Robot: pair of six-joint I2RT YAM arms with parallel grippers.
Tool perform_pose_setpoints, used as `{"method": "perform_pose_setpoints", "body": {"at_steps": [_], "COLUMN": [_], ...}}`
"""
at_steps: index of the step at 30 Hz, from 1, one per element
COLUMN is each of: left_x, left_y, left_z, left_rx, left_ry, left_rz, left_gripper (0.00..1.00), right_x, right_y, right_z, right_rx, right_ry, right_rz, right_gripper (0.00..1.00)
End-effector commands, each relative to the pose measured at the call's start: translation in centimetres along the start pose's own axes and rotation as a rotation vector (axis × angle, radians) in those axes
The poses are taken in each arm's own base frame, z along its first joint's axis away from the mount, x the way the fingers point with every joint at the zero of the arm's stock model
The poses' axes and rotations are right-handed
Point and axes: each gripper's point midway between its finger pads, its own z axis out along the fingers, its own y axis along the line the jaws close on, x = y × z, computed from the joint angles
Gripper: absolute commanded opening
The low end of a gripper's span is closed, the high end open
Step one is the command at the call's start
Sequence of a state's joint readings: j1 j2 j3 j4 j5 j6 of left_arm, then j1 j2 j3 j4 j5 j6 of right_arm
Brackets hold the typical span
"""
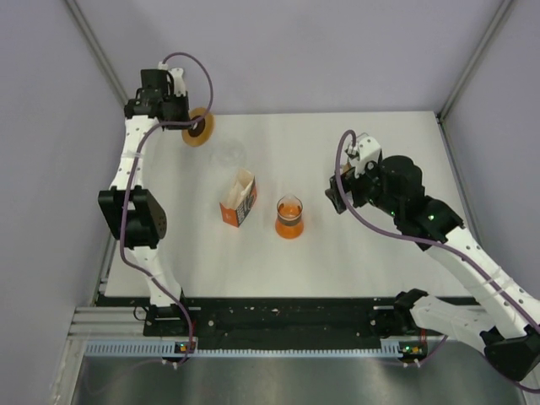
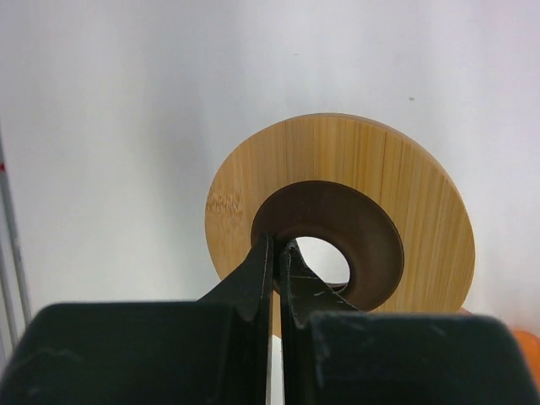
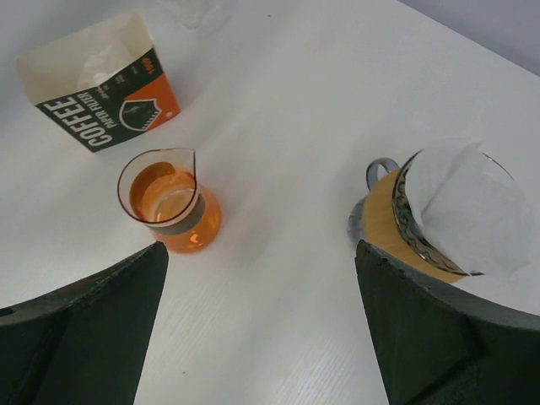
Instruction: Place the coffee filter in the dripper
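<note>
Looking for the white paper coffee filter, Ben: where is it?

It sits opened out in the round dripper with the wooden collar and grey handle, Ana. That stands on the white table, just beside the finger of the right gripper at the right of its wrist view. From above, the arm hides it.

And that gripper?

Its jaws stand wide apart with nothing between them. Past the gap, on the table, shows the orange glass carafe, and beyond it the orange and black cardboard box of coffee filters.

What about the other side?

The left gripper is at the far left corner of the table, its fingers pressed together. Their tips are at the inner edge of the dark recess in a flat round bamboo disc with a hole through its middle. They pinch the disc.

Is that disc near the dripper?

No, well apart, with box and carafe between.
</note>
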State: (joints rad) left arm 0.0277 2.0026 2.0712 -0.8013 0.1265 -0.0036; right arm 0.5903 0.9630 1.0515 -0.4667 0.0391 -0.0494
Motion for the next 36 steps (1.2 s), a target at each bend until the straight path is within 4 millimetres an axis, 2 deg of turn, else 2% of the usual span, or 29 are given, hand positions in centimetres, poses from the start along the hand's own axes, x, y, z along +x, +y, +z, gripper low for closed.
{"method": "perform_pose_setpoints", "body": {"at_steps": [1, 5, 7, 8, 10, 11, 14, 17, 22, 26, 33, 36], "left_x": [-3.0, -2.3, -1.4, -0.8, -0.2, 0.5, 1.3, 1.9, 2.9, 3.7, 4.9, 4.9], "left_y": [-4.0, -8.1, -11.4, -13.7, -15.4, -17.3, -19.7, -22.0, -24.5, -25.7, -27.4, -27.6], "left_z": [-6.2, -9.5, -11.5, -13.2, -14.7, -15.7, -18.2, -21.4, -24.7, -26.6, -28.3, -28.5], "left_rx": [0.185, 0.393, 0.593, 0.741, 0.854, 0.910, 1.006, 1.128, 1.241, 1.312, 1.349, 1.356], "left_ry": [-0.103, -0.070, -0.034, -0.005, 0.040, 0.066, 0.091, 0.114, 0.160, 0.183, 0.181, 0.177], "left_rz": [0.030, -0.034, -0.044, -0.051, -0.076, -0.051, -0.023, -0.011, -0.009, 0.006, 0.055, 0.059], "left_gripper": [0.00, 0.00, 0.00, 0.00, 0.00, 0.00, 0.00, 0.00, 0.00, 0.00, 0.00, 0.00], "right_x": [-3.4, -5.1, -6.4, -7.2, -8.9, -9.8, -12.3, -14.0, -15.9, -16.3, -17.5, -17.9], "right_y": [2.4, 2.6, 2.8, 3.0, 3.4, 3.6, 4.3, 5.9, 8.6, 9.2, 9.8, 11.0], "right_z": [-0.3, -0.3, -0.2, -0.3, -0.5, -0.7, -0.7, -0.7, -0.4, 0.6, 1.1, 0.6], "right_rx": [-0.152, -0.168, -0.182, -0.193, -0.216, -0.226, -0.268, -0.333, -0.399, -0.399, -0.426, -0.498], "right_ry": [-0.080, -0.125, -0.166, -0.191, -0.243, -0.274, -0.369, -0.448, -0.536, -0.556, -0.596, -0.621], "right_rz": [-0.014, -0.016, -0.019, -0.020, -0.020, -0.017, 0.006, 0.021, -0.023, -0.073, -0.101, -0.124], "right_gripper": [0.92, 0.93, 0.93, 0.93, 0.93, 0.93, 0.93, 0.93, 0.93, 0.93, 0.90, 0.86]}}
